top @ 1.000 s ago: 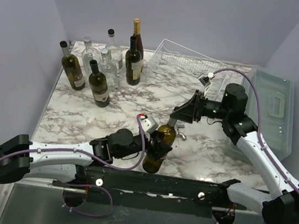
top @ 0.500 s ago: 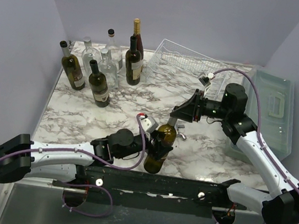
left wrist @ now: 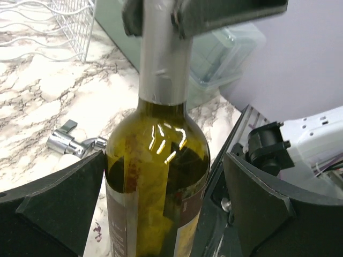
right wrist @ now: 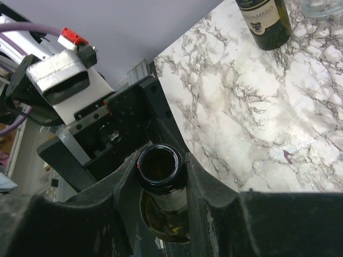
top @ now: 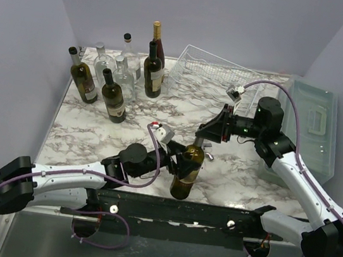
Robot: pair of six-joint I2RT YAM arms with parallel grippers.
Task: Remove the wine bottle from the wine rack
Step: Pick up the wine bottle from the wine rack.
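- While my right gripper is clenched on its neck, the wine bottle is held up in the air above the marble table, close to the near edge and about midway between left and right.
- My left gripper brackets the bottle's shoulder with its jaws released. One finger sits on each side of the glass, and a clear gap shows on one side.
- From my right wrist the bottle's mouth is uncorked and dark inside. I cannot tell whether any liquid is in it.
- Its glass is olive-green, with a dark and cream label low on the body.
- At the far side of the table, right of centre, sits the white wire wine rack, well apart from the bottle.
- Along the right edge lies a translucent grey-green bin with its lid on. I cannot tell what is inside it through the cloudy plastic.
- At the far left stands a cluster of bottles, some dark with labels and some of clear glass.
- On the marble near the bottle, on its far-right side, lies a small metal piece.
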